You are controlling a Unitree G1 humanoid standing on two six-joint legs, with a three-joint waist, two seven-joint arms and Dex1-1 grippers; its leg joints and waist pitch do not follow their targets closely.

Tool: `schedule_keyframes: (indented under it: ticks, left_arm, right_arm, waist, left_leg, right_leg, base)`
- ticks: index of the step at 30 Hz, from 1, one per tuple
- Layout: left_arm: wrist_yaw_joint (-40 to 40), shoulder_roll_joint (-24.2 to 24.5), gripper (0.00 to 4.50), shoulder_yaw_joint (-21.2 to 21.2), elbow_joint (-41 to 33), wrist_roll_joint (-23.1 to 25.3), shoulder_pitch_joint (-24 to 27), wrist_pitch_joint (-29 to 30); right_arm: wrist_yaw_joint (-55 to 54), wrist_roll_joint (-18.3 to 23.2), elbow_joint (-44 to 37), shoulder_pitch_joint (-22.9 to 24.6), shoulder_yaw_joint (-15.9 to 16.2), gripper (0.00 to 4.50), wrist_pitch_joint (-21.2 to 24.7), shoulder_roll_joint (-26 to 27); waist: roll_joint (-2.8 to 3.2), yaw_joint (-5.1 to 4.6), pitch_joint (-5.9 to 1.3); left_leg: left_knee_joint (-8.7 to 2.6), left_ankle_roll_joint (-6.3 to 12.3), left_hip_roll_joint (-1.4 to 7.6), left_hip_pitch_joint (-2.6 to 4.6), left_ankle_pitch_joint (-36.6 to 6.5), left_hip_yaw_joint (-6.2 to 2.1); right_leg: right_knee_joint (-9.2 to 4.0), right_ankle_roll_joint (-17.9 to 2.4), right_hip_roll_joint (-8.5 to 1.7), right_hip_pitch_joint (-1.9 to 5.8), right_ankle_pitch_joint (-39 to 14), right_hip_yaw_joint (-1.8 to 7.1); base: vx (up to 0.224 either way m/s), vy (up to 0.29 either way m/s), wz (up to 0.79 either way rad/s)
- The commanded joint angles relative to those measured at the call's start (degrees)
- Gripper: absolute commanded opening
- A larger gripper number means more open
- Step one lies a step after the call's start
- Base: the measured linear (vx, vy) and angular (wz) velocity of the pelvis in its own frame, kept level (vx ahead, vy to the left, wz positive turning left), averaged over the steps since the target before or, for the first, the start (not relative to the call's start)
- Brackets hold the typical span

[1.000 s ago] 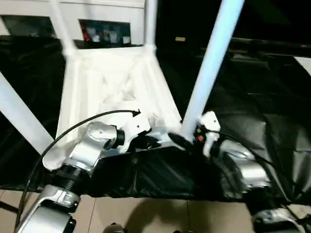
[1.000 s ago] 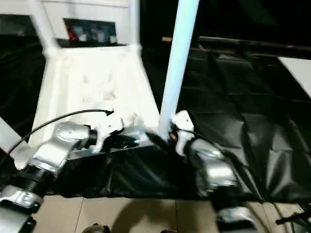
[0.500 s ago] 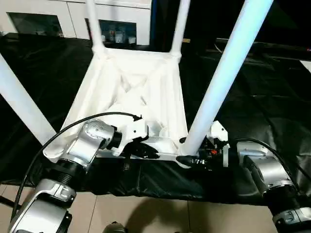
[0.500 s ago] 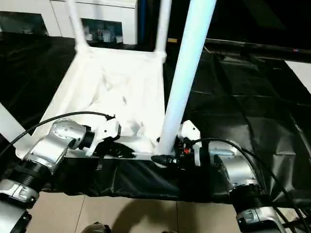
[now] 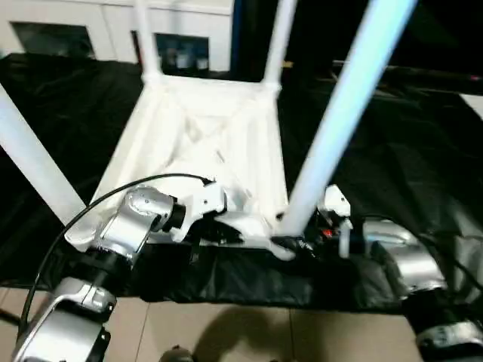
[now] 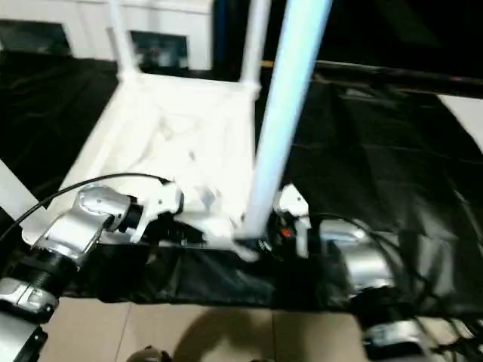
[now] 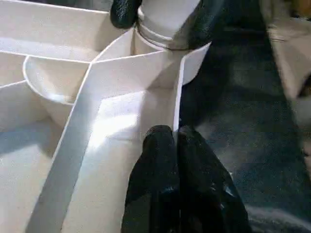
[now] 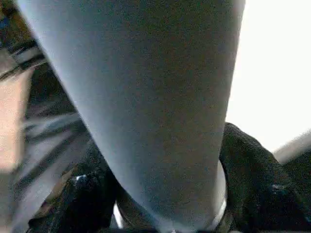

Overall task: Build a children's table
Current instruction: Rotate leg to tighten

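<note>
- At the near right corner socket, the right gripper (image 5: 290, 240) has narrowed its fingers onto the fourth leg (image 5: 339, 121), now clamping its base.
- Left gripper (image 7: 176, 138), fingers pressed together, braces the inverted table top (image 5: 204, 143) by its rim rib.
- All four legs stand seated; assembly appears nearly complete.

Looks like a lab or test room, set up for robot trials. The surface (image 5: 392, 151) is draped all over in crinkled black sheeting, hanging down its near edge. Along the back wall, white cabinets (image 5: 90, 23) with dark glass fronts, small items blurred on a shelf (image 5: 177, 56) inside. Down below, a pale tiled floor (image 5: 226, 335). Nothing homely here: plain, staged, functional.
</note>
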Motion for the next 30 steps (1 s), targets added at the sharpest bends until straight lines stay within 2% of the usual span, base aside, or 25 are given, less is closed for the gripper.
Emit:
schedule_keyframes:
  ticks: [1,2,4,5,7,9,11,12,13,14,15,16,18,19,20,21,23,25,27,30]
  left_arm:
    - [6.8,-4.8,0.00,-0.8,-1.0,-0.1,0.5,1.9]
    - [9.8,-5.8,0.00,-0.3,-1.7,0.5,0.6,2.8]
    - [15.9,-8.8,0.00,0.3,-4.4,1.6,1.8,5.5]
    - [16.5,-9.2,0.00,0.3,-4.8,1.7,2.0,5.8]
    - [18.9,-11.1,0.00,0.2,-6.6,1.9,3.0,7.3]
    - [20.7,-12.9,0.00,0.1,-8.3,1.9,4.1,8.1]
    - [21.7,-14.2,0.00,-0.7,-9.6,2.0,5.2,8.6]
    - [22.2,-14.8,0.00,-1.1,-10.2,2.1,5.7,9.0]
    - [22.3,-15.1,0.00,-1.5,-10.6,2.1,6.2,9.3]
    - [22.1,-15.1,0.00,-1.6,-10.6,2.1,6.2,9.2]
    - [22.0,-15.1,0.00,-1.7,-10.9,2.2,6.5,9.4]
    - [21.9,-15.0,0.00,-1.8,-10.9,2.2,6.5,9.4]
    - [21.3,-14.6,0.00,-2.0,-11.1,2.4,6.6,9.4]
    - [20.3,-13.8,0.00,-1.8,-10.7,2.2,6.3,8.7]
    - [20.2,-13.7,0.00,-1.8,-10.6,2.1,6.2,8.7]
    - [18.2,-12.4,0.00,-1.9,-9.8,1.9,5.7,7.6]
    - [16.9,-11.7,0.00,-1.8,-9.4,1.6,5.3,7.0]
    - [15.2,-10.9,0.00,-1.7,-9.2,1.3,5.1,6.7]
    - [11.2,-8.9,0.00,-2.0,-8.2,1.0,4.4,5.1]
    - [9.2,-8.0,0.00,-2.2,-7.5,0.8,4.0,4.1]
  right_arm:
    - [-7.0,-1.9,3.3,-1.0,3.1,2.57,1.5,5.5]
    - [-11.8,-2.6,4.9,-1.8,2.3,2.57,1.6,7.4]
    - [-22.8,-4.3,8.8,-3.6,0.9,2.56,0.9,12.1]
    - [-23.7,-4.4,9.1,-3.7,0.7,2.56,1.0,12.5]
    - [-28.4,-5.0,10.4,-4.4,-0.1,2.56,0.6,14.8]
    - [-33.8,-6.2,11.5,-5.1,-0.5,2.56,-0.6,16.6]
    - [-35.2,-7.3,11.1,-4.9,-0.2,2.56,-2.7,17.4]
    - [-35.5,-7.8,11.0,-4.7,-0.1,3.12,-3.9,17.8]
    - [-35.0,-7.7,10.4,-4.4,-0.2,3.12,-4.6,17.7]
    - [-34.4,-7.1,9.9,-4.2,-0.5,3.26,-4.3,17.6]
    - [-33.8,-6.3,9.4,-4.0,-1.0,3.38,-3.9,17.5]
    - [-33.7,-6.2,9.2,-4.0,-1.1,3.47,-3.7,17.4]
    - [-33.1,-6.4,8.4,-3.7,-0.6,3.63,-3.7,16.5]
    - [-30.6,-6.4,7.3,-3.1,0.3,3.73,-3.7,14.7]
    - [-30.4,-6.4,7.1,-3.1,0.4,3.85,-3.7,14.5]
    - [-25.5,-5.9,6.0,-2.4,1.3,3.85,-3.6,12.0]
    - [-22.5,-5.8,5.5,-2.0,2.0,3.85,-3.8,10.4]
    - [-18.6,-5.7,4.9,-1.5,2.8,3.85,-4.5,8.5]
    - [-10.6,-5.3,2.9,-0.4,4.1,3.85,-4.6,4.9]
    - [-6.4,-4.6,1.6,0.1,4.8,3.85,-4.4,3.0]
  waist:
    - [-0.17,-0.48,-2.13]
    - [-0.10,-0.63,-2.16]
    - [0.09,-1.63,-2.03]
    - [0.03,-2.00,-1.89]
    - [0.00,-2.32,-1.85]
    - [0.13,-2.30,-1.83]
    - [0.08,-2.44,-1.79]
    - [0.19,-2.37,-1.95]
    - [0.41,-2.33,-2.23]
    - [0.38,-2.37,-2.19]
    - [0.56,-2.19,-2.29]
    - [0.56,-2.19,-2.29]
    - [0.69,-2.10,-2.54]
    - [0.88,-1.94,-2.73]
    - [0.80,-1.81,-2.79]
    - [0.91,-1.71,-2.71]
    - [0.75,-1.62,-2.89]
    - [0.77,-1.46,-3.00]
    - [0.88,-1.23,-3.14]
    - [0.85,-1.00,-3.09]
  left_leg:
    - [-4.54,0.28,2.36,-0.13,-17.7,-1.22]
    - [-4.60,-0.07,2.35,-0.09,-18.1,-1.39]
    - [-4.83,-1.28,2.44,-0.01,-19.5,-1.70]
    - [-4.95,-1.38,2.38,-0.10,-20.0,-1.73]
    - [-4.88,-0.82,2.23,0.10,-21.5,-1.79]
    - [-4.78,-0.16,2.22,0.49,-21.9,-1.58]
    - [-5.02,-0.01,2.26,0.05,-21.3,-1.59]
    - [-4.99,0.16,2.30,0.11,-21.1,-1.50]
    - [-4.89,0.55,2.31,0.17,-19.7,-1.30]
    - [-4.88,0.69,2.32,0.04,-18.9,-1.16]
    - [-4.77,1.39,2.23,0.17,-17.7,-0.82]
    - [-4.77,1.39,2.23,0.17,-17.7,-0.82]
    - [-4.57,2.30,2.19,-0.06,-15.5,-0.61]
    - [-4.34,2.67,2.14,0.19,-14.8,-0.44]
    - [-4.17,3.02,2.12,0.39,-14.6,-0.27]
    - [-3.98,3.60,2.08,0.61,-14.5,0.01]
    - [-3.89,4.35,1.95,-0.12,-12.8,-0.04]
    - [-3.84,4.93,2.01,-0.34,-10.8,-0.06]
    - [-3.65,5.41,1.99,-0.22,-10.3,-0.04]
    - [-3.72,5.87,2.10,-0.20,-10.4,-0.11]
  right_leg:
    - [-5.76,-7.9,-4.99,1.96,-29.9,2.67]
    - [-5.99,-7.3,-5.10,2.02,-31.2,2.57]
    - [-6.15,-6.5,-5.14,1.66,-32.9,2.43]
    - [-6.33,-6.4,-5.04,1.59,-33.3,2.35]
    - [-6.83,-5.5,-4.98,1.36,-34.5,2.30]
    - [-7.10,-5.6,-4.94,0.89,-33.8,2.55]
    - [-6.81,-5.8,-4.71,1.15,-31.7,2.47]
    - [-6.73,-5.8,-4.70,1.15,-30.3,2.57]
    - [-6.48,-6.5,-4.59,1.24,-26.9,2.73]
    - [-6.31,-6.9,-4.39,1.23,-25.1,2.81]
    - [-5.96,-8.0,-4.17,1.25,-21.0,2.99]
    - [-5.96,-8.0,-4.17,1.25,-21.0,2.99]
    - [-5.52,-8.9,-4.02,1.57,-17.0,3.03]
    - [-5.46,-9.5,-3.97,1.52,-15.6,3.05]
    - [-5.49,-9.7,-3.88,1.43,-14.8,3.07]
    - [-5.52,-10.5,-3.79,1.11,-13.8,3.19]
    - [-5.25,-10.6,-3.86,1.87,-13.2,2.99]
    - [-4.99,-10.9,-3.86,2.02,-11.6,2.84]
    - [-4.83,-11.1,-3.79,2.13,-10.6,2.78]
    - [-4.91,-11.4,-3.85,2.21,-11.0,2.70]
  base:
    - [-0.061,0.000,-0.08]
    - [-0.060,0.010,-0.11]
    - [-0.058,0.013,-0.11]
    - [0.000,0.000,0.00]
    - [0.000,0.000,0.00]
    - [0.000,0.000,0.00]
    - [0.000,0.000,0.00]
    - [0.000,0.000,0.00]
    - [0.000,0.000,0.00]
    - [0.000,0.000,0.00]
    - [0.000,0.000,0.00]
    - [0.000,0.000,0.00]
    - [0.000,0.000,0.00]
    - [0.000,0.000,0.00]
    - [0.050,-0.024,0.14]
    - [0.050,-0.024,0.14]
    - [0.000,0.000,0.00]
    - [0.000,0.000,0.00]
    - [0.000,0.000,0.00]
    - [0.000,0.000,0.00]
